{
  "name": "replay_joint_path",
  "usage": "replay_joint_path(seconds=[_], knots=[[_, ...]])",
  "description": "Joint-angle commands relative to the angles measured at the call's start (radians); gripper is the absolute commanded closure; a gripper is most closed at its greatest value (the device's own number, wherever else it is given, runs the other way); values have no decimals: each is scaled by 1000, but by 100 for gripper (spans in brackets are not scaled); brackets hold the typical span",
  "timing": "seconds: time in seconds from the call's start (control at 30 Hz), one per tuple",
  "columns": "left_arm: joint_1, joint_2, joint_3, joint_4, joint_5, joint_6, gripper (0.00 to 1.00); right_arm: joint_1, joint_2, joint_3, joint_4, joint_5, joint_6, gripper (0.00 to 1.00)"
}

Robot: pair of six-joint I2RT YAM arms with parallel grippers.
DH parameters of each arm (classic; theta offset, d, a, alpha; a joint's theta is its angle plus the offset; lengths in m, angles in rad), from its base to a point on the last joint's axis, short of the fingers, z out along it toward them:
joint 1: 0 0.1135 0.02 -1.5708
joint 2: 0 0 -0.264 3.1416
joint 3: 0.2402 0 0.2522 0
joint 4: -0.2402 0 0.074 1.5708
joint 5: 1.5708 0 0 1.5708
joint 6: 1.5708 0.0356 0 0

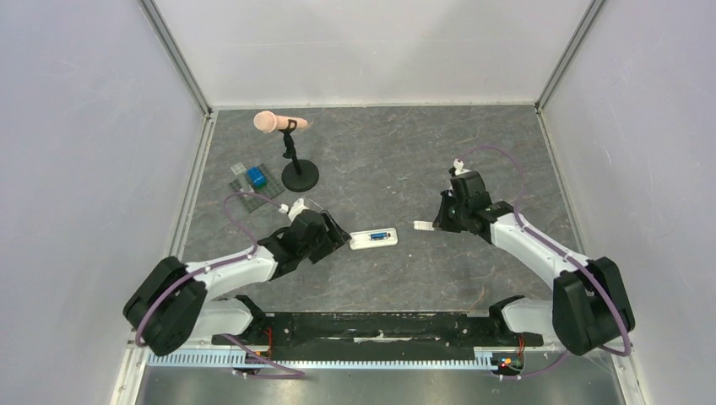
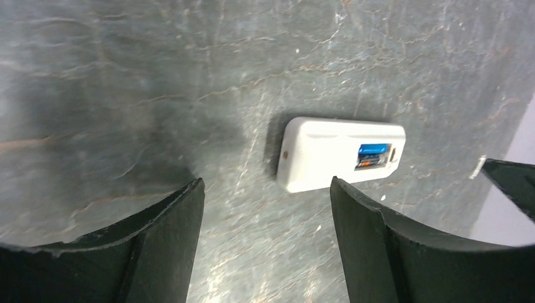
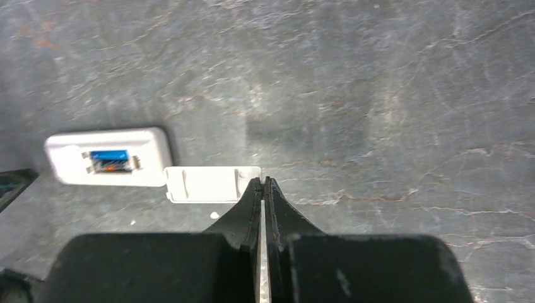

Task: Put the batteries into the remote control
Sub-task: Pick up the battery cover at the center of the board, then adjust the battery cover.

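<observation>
The white remote control (image 1: 374, 239) lies back side up on the grey table between the arms, its battery bay uncovered. Two batteries, one blue and one dark, lie side by side in the bay (image 2: 373, 156), also seen in the right wrist view (image 3: 110, 161). My left gripper (image 2: 266, 189) is open and empty, just left of the remote (image 2: 328, 154). My right gripper (image 3: 262, 182) is shut on the edge of the white battery cover (image 3: 208, 183), holding it just right of the remote (image 3: 107, 158). The cover also shows in the top view (image 1: 423, 225).
A pink microphone on a black stand (image 1: 287, 148) stands at the back left. A blue toy brick on grey plates (image 1: 255, 177) lies beside it. White walls enclose the table on three sides.
</observation>
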Motion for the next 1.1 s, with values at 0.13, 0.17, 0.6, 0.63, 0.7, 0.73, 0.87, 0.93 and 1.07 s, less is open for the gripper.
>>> replay_joint_path(seconds=[0.13, 0.17, 0.6, 0.63, 0.7, 0.73, 0.87, 0.93, 1.07], knots=[[-24, -275, -56, 97, 88, 214, 23, 0, -175, -98, 187, -262, 95, 100], [-24, -294, -71, 184, 164, 239, 23, 2, -198, -124, 246, -292, 110, 100], [-93, -157, 86, 509, 393, 429, 29, 126, -272, -151, 498, -290, 184, 100], [-106, -143, 102, 512, 393, 446, 29, 134, -270, -151, 503, -284, 188, 100], [-130, -121, 123, 503, 372, 479, 31, 149, -268, -148, 506, -274, 193, 100], [-138, -111, 132, 491, 361, 488, 33, 154, -266, -147, 510, -269, 196, 100], [-154, -85, 164, 421, 311, 535, 40, 169, -258, -135, 513, -262, 205, 100], [-157, -75, 189, 362, 286, 565, 42, 173, -251, -124, 510, -257, 205, 100], [-157, -60, 218, 308, 260, 593, 52, 176, -241, -105, 498, -252, 197, 100]])
